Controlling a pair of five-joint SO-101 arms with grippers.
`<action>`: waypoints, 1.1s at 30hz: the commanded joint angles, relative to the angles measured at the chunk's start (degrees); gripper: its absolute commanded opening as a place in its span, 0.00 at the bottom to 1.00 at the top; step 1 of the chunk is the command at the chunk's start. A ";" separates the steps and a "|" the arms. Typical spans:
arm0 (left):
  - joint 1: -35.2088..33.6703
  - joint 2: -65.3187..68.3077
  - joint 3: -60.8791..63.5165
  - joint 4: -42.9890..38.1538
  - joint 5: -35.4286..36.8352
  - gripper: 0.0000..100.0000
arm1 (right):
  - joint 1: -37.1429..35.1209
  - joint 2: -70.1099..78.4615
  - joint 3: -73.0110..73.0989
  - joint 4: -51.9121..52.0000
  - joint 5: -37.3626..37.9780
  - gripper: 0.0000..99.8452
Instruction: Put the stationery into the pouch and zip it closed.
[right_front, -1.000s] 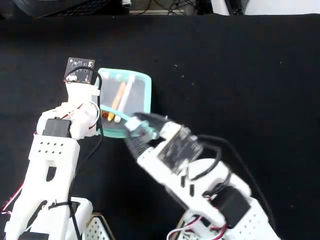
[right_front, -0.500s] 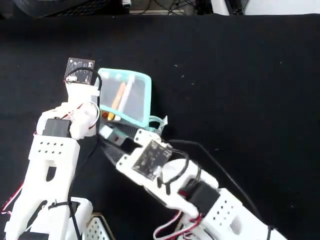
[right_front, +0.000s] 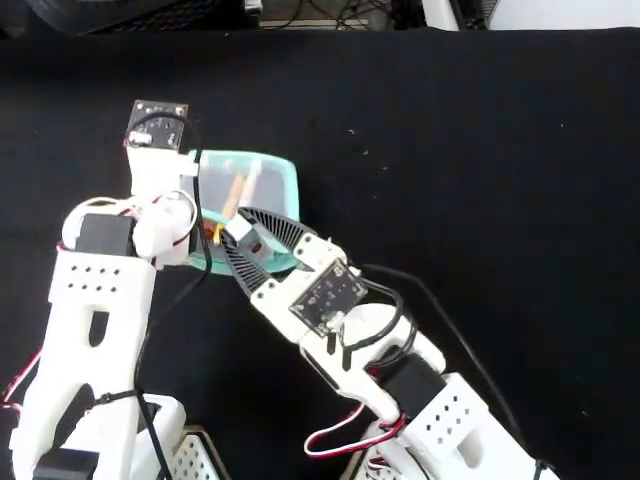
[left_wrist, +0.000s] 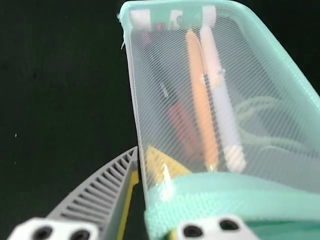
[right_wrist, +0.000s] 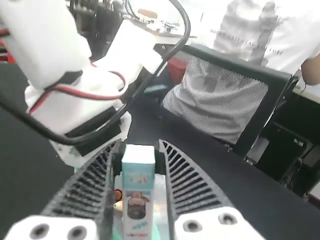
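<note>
The teal mesh pouch (right_front: 265, 190) (left_wrist: 220, 100) is held up off the black table by my left gripper (right_front: 197, 222) (left_wrist: 142, 172), which is shut on the zipper edge (left_wrist: 210, 202). Through the mesh I see an orange pencil (left_wrist: 200, 95), a white pen (left_wrist: 220, 100) and a dark red pen (left_wrist: 180, 125). My right gripper (right_front: 242, 235) (right_wrist: 138, 150) is at the pouch's open end, shut on a small teal-and-white box (right_wrist: 138, 187), which stands upright between the ribbed fingers (right_wrist: 95, 190).
Both arms crowd the near side of the black table (right_front: 480, 150). Its far right and far side are bare cloth. A white perforated base (right_front: 190, 455) sits at the near edge. Cables lie beyond the table's far edge.
My right gripper swung left with the small box, then came forward to the pouch's opening. The left arm raised and tilted the pouch, so it looks shorter from above.
</note>
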 joint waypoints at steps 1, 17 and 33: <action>-0.22 -0.26 -10.42 7.30 0.18 0.03 | 1.05 0.31 -4.88 -0.97 -0.35 0.01; -0.57 1.85 -22.11 12.57 -1.93 0.03 | -9.76 0.04 -13.23 -0.53 -1.05 0.01; -0.66 8.09 -24.48 14.42 -1.85 0.03 | -4.66 0.57 -9.10 -0.97 -1.14 0.01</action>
